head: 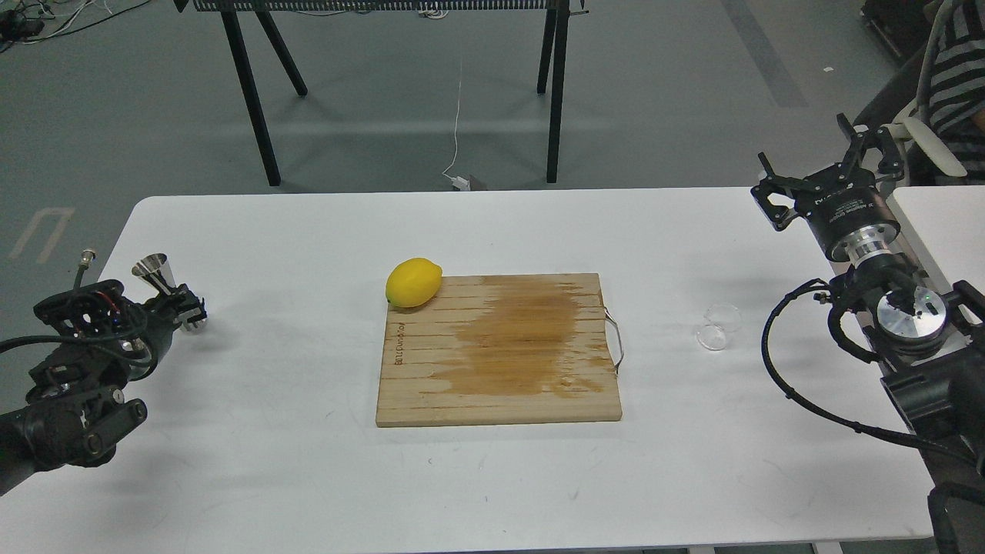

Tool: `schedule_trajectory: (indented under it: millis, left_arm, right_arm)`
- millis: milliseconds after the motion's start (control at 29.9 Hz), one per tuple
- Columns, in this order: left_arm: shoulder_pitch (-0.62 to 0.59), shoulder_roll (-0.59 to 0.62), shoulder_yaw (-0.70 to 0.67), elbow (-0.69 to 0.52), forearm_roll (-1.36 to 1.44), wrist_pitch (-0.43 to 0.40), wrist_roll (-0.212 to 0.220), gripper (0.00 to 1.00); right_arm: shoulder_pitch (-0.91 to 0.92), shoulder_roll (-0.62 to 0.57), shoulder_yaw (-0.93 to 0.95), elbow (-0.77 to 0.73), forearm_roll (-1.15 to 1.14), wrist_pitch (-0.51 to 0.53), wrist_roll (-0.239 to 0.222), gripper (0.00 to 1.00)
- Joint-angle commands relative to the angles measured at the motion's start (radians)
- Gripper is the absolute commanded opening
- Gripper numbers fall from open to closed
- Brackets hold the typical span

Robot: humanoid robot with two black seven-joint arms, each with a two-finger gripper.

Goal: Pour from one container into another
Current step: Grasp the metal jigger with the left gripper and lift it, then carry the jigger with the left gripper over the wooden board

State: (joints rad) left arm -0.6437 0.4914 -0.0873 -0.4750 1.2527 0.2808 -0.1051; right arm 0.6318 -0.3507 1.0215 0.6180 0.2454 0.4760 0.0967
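Note:
The shiny steel jigger (154,270) is at the table's far left, tilted with its mouth leaning left, and my left gripper (185,310) is shut on its narrow waist. Its lower cone peeks out below the fingers. The small clear glass cup (717,327) rests on the white table (492,477) to the right of the cutting board, with nothing touching it. Beyond the cup, above the table's far right corner, my right gripper (822,165) stands open with nothing between its fingers.
A wooden cutting board (499,350) with a dark wet stain and a wire handle lies mid-table. A yellow lemon (413,282) sits at its far left corner. A second white table (935,223) adjoins on the right, and a person sits behind it.

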Motion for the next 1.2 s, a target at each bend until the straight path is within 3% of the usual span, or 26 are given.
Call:
schedule_trajectory:
  millis: [0, 234, 401, 568, 668, 835, 935, 1169]
  left_arm:
    - [-0.023, 0.024, 0.0, -0.06, 0.001, 0.032, -0.002, 0.01]
    - [-0.126, 0.211, 0.0, -0.338, 0.014, 0.11, 0.002, 0.01]
    - [-0.221, 0.344, -0.002, -0.568, 0.193, 0.163, 0.001, 0.0]
    - [-0.303, 0.378, -0.003, -0.758, 0.362, 0.166, 0.008, 0.0]
    - [-0.333, 0.337, 0.0, -0.801, 0.482, 0.156, 0.01, 0.0]
    - [-0.333, 0.17, 0.0, -0.804, 0.684, 0.14, 0.01, 0.01]
    - [-0.321, 0.069, 0.006, -0.803, 0.755, 0.077, 0.01, 0.01]
    - [-0.274, -0.152, 0.017, -0.712, 0.843, 0.028, 0.007, 0.01]
  right_arm:
    - [0.003, -0.004, 0.0, -0.001, 0.0, 0.0, 0.0, 1.0]
    - [0.003, -0.01, 0.0, -0.001, 0.0, -0.002, 0.0, 1.0]
    - [0.006, -0.017, -0.001, -0.01, 0.0, -0.004, 0.0, 1.0]
    - [0.012, -0.019, -0.003, -0.046, 0.0, -0.003, -0.002, 1.0]
    - [0.014, -0.021, -0.003, -0.052, 0.0, -0.01, -0.002, 1.0]
    - [0.012, -0.028, -0.004, -0.073, -0.002, -0.014, -0.008, 1.0]
    - [0.014, -0.04, -0.026, -0.075, -0.002, -0.017, -0.008, 1.0]
    - [0.032, -0.048, -0.044, -0.093, -0.002, -0.02, -0.008, 1.0]
